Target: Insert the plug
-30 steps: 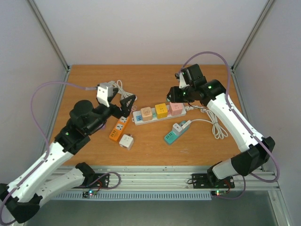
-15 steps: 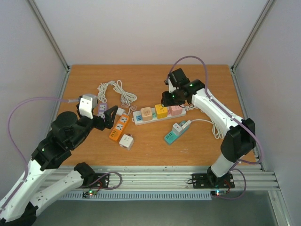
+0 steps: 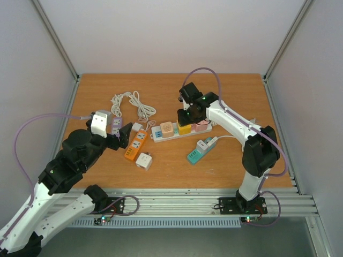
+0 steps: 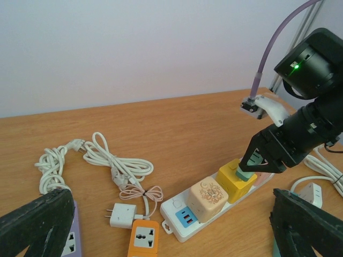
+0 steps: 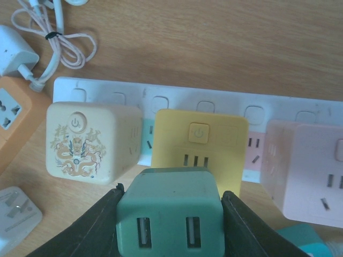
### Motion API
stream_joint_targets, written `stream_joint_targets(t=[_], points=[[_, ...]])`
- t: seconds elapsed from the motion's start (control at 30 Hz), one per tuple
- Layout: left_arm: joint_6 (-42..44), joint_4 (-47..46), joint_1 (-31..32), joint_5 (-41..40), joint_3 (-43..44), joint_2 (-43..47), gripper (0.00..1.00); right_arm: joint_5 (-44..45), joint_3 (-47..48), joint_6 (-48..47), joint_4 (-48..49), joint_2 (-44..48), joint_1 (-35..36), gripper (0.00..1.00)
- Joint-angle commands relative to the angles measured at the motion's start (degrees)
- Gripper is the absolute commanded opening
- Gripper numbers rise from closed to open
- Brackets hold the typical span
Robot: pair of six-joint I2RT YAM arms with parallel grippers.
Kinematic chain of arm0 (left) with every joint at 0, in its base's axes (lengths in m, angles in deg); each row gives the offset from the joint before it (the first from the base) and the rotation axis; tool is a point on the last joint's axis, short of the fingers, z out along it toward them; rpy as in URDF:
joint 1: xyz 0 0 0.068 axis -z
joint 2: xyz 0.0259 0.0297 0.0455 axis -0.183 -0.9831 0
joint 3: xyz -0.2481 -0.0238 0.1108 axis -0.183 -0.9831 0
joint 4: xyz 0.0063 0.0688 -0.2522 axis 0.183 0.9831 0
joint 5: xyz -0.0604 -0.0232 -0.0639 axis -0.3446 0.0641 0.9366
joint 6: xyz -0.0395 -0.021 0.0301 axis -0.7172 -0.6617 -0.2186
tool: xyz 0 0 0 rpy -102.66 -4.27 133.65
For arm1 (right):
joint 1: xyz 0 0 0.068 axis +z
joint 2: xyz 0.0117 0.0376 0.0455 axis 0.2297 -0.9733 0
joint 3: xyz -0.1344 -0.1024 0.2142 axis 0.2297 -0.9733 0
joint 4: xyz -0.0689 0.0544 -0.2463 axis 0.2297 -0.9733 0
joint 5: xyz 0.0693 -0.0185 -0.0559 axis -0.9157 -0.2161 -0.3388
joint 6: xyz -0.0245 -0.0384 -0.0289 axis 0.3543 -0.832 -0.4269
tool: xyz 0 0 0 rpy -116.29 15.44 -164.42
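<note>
Plug [image 5: 170,211] (R pincer [image 5: 170,218]) now over cube [image 5: 199,140]

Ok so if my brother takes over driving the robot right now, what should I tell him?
Right tool: shut on the green plug, held right over the yellow cube on the white power strip.
Left tool: open and empty, high up beside the orange strip.
Done: the plug is picked up and is at the strip.
Left: line it up with a free socket and push it in.
</note>
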Motion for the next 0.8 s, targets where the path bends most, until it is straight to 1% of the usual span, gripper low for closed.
stream_joint_targets(t=[0.0, 0.17, 0.4, 0.53, 0.77], points=[[0.59, -0.88, -0.09, -2.52, -0.06, 0.03, 0.99, 3.3, 2.34, -1.5, -1.36, -0.3, 0.12, 0.2], [0.3, -1.24, -0.01, -1.66, -0.26, -0.27, 0.99, 5.46, 2.76, -2.44, -1.29, -0.35, 0.1, 0.2], [0.21, -0.77, -0.06, -2.46, -0.33, -0.54, 0.99, 4.12, 2.94, -2.69, -0.97, -1.91, 0.18, 0.2], [0.05, -0.77, -0.03, -2.14, -0.5, -0.74, 0.99, 1.49, 1.69, -2.21, -0.13, -2.05, 0.17, 0.2], [-0.06, -0.72, -0.03, -2.15, -0.67, -0.8, 0.99, 1.77, -0.72, -1.87, 0.94, -1.75, 0.19, 0.19]])
